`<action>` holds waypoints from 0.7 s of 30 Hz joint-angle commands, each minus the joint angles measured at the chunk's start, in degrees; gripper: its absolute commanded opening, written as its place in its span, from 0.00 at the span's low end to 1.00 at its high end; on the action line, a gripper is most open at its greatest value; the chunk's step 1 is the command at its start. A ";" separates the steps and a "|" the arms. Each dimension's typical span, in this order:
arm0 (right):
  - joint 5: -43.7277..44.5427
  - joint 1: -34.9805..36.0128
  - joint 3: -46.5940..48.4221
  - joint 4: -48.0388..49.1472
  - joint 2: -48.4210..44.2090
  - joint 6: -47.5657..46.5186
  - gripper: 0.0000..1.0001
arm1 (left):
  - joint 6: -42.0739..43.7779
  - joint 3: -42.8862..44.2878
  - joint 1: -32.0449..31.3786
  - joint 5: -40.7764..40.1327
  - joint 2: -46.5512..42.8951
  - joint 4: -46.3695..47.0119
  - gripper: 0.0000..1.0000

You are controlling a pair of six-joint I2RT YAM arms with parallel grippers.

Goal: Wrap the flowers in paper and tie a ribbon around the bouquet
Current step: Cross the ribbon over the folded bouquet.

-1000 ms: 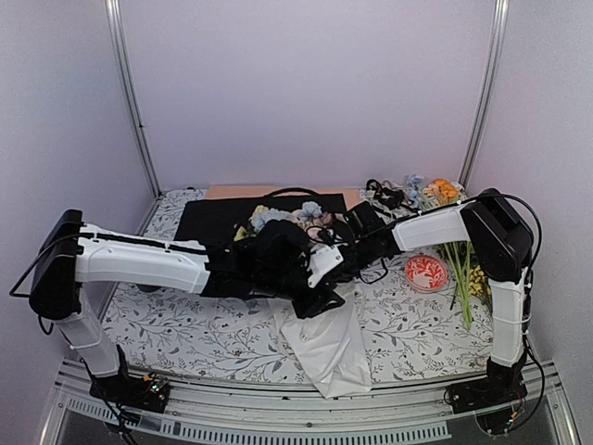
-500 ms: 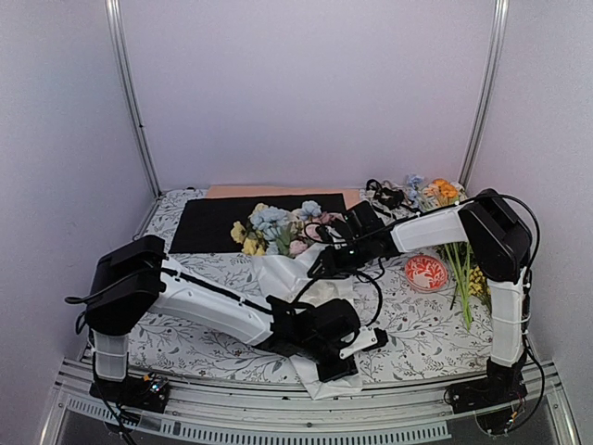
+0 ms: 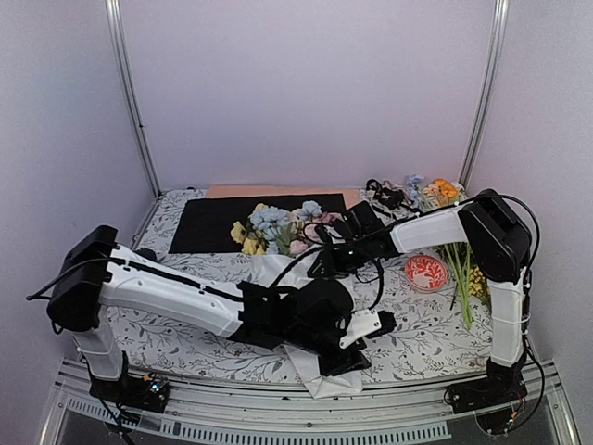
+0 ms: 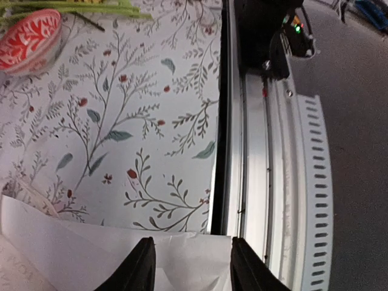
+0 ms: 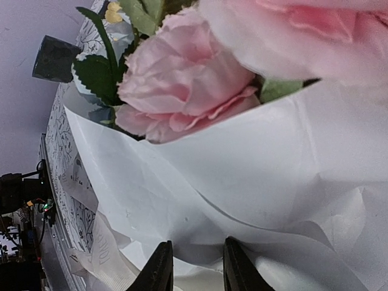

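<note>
Left pincer (image 4: 191, 248) open, swung off the pastel blooms (image 3: 273, 222) to the near tail of the white paper-cone bouquet (image 3: 273, 271); wrap closing, tie pending

My top camera sits high behind both arm bases (image 3: 130, 385), looking down and forward over the whole surface (image 3: 426, 320). My left wrist view hangs low over the near edge, left fingers (image 4: 144, 270) at the bottom, sharing the red-and-white disc (image 4: 27, 39) with the top view. My right wrist view, past the right fingers (image 5: 159, 267), is crammed against the paper (image 5: 242, 170) and flowers (image 5: 182, 79).
</note>
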 commanded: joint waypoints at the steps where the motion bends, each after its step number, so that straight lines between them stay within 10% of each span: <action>1: 1.07 0.07 -0.59 0.90 1.20 -1.16 0.30 | 0.48 -1.06 -0.10 -3.08 -7.40 -1.00 0.41; 6: 0.35 0.09 -0.58 1.55 1.73 -1.00 0.30 | -3.52 -4.19 2.15 -12.51 -5.57 -7.89 0.24; 21: -1.28 0.06 1.91 0.37 2.27 -2.01 0.30 | -2.03 -2.28 -0.19 -6.17 10.47 -7.45 0.25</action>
